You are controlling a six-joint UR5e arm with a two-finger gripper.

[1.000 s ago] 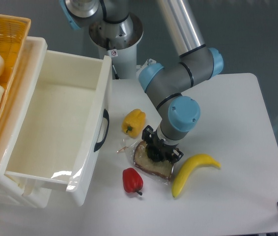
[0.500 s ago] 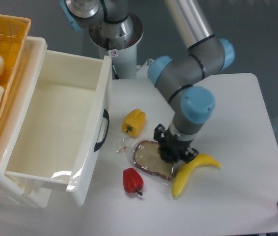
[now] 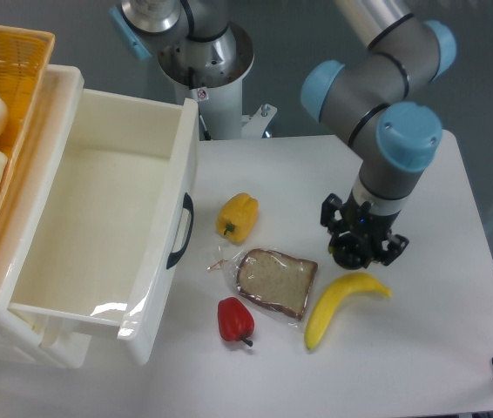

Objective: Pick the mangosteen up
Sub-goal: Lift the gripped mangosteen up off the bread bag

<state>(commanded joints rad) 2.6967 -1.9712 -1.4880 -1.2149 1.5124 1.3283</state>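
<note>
My black two-finger gripper hangs over the table's right side, its fingers clamped on the small, glossy dark round mangosteen, just beyond the curved yellow banana. I judge a straight, unhurried lift best, grip unchanged, clear of that banana.

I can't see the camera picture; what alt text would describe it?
A robot arm's gripper holds a dark round mangosteen well above a white table, jaws closed on it. Nearby lie a banana, wrapped bread, red pepper and yellow pepper.
</note>
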